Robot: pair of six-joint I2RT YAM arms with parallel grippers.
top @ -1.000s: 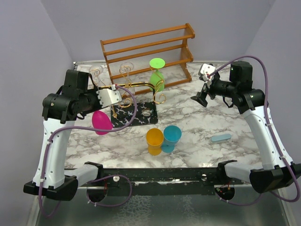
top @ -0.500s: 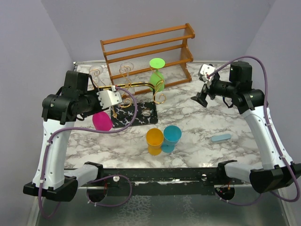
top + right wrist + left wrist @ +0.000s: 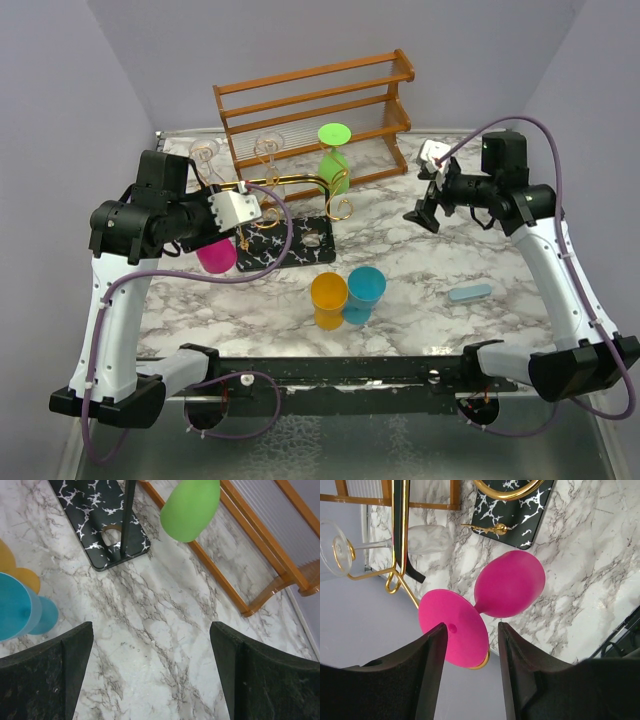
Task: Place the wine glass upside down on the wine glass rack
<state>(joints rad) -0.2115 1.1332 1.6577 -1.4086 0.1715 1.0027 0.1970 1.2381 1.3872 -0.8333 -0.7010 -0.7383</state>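
A pink wine glass [image 3: 216, 255] hangs upside down, bowl lowest, from a scroll arm of the gold wire wine glass rack [image 3: 290, 181], left of its black veined base [image 3: 285, 242]. In the left wrist view its bowl [image 3: 510, 590] is beyond my fingers. Its foot [image 3: 452, 635] rests on a gold hook. My left gripper [image 3: 470, 627] is open around the foot's edge, with a gap on the right-hand finger's side. My right gripper [image 3: 150, 630] is wide open over bare marble, right of the rack [image 3: 420, 212].
A green glass [image 3: 334, 165] and two clear glasses [image 3: 268, 150] also hang on the rack. An orange-brown wooden shelf [image 3: 315, 105] stands behind it. An orange cup [image 3: 328, 298], a teal cup [image 3: 364, 292] and a blue-grey block [image 3: 469, 292] sit nearer the front.
The left jaws have widened and the pink glass has swung from tilted out to hanging nearly straight down under the rack arm. The right arm has shifted slightly left.
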